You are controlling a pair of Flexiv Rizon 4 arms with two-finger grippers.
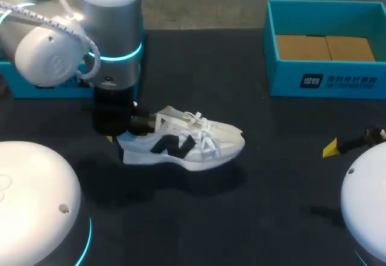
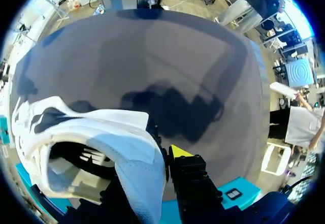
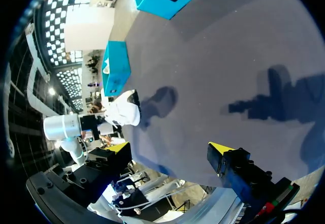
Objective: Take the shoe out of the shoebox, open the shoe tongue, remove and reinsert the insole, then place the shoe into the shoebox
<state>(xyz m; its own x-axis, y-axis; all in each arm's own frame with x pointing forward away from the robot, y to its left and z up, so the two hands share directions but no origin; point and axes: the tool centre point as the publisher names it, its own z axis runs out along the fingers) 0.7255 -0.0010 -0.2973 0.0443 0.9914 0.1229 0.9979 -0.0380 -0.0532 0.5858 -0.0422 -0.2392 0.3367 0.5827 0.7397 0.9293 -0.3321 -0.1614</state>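
Dark print with a square logo mark stands on the front wall of the teal cardboard shoebox, well apart from the left claw; it is too small to read. A dark block emblem stands on the side of the white fabric shoe, just ahead of that claw.

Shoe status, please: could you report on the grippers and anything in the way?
Left gripper shut on shoe heel. Right gripper open, empty. It hangs above table, outside shoebox. Nothing between them.
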